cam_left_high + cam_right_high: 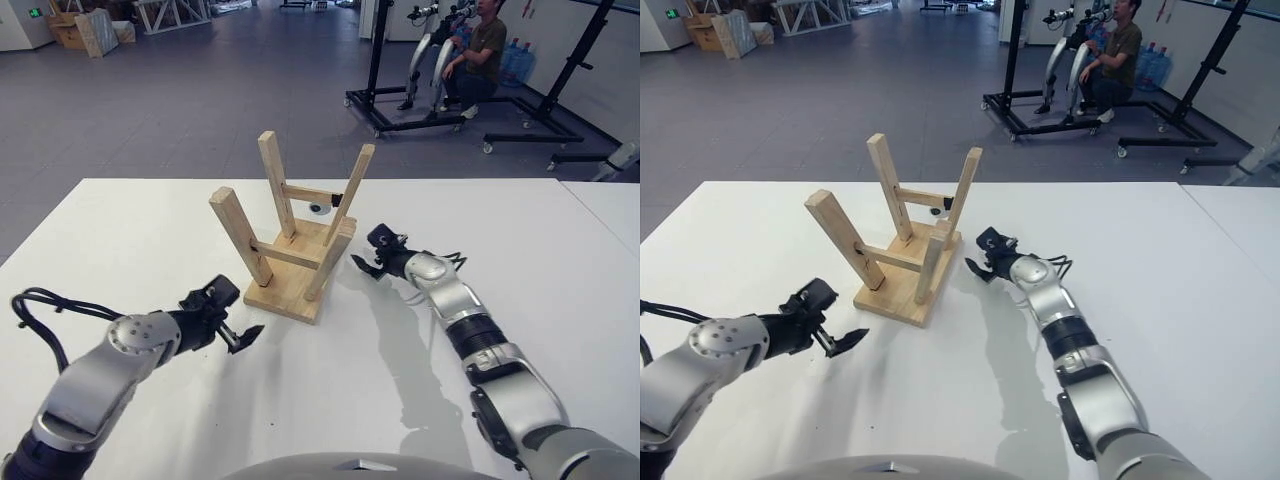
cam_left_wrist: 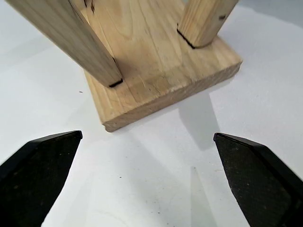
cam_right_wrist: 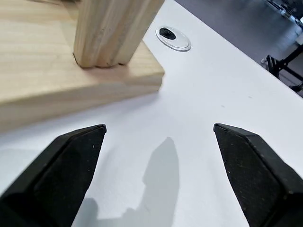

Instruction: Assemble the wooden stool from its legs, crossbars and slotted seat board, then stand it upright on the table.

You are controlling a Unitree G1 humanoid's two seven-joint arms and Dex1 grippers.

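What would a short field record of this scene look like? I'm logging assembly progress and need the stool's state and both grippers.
stool: assembled, upside down
legs: four, pointing up, joined by crossbars
seat board: flat on the table
left gripper: open, empty, close to the seat board's near corner, apart from it
right gripper: open, empty, beside the seat board's right side, apart from it
remaining: stool not yet stood upright

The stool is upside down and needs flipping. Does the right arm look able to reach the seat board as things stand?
Probably yes: the right gripper is open right beside the seat board, with only bare table between them.
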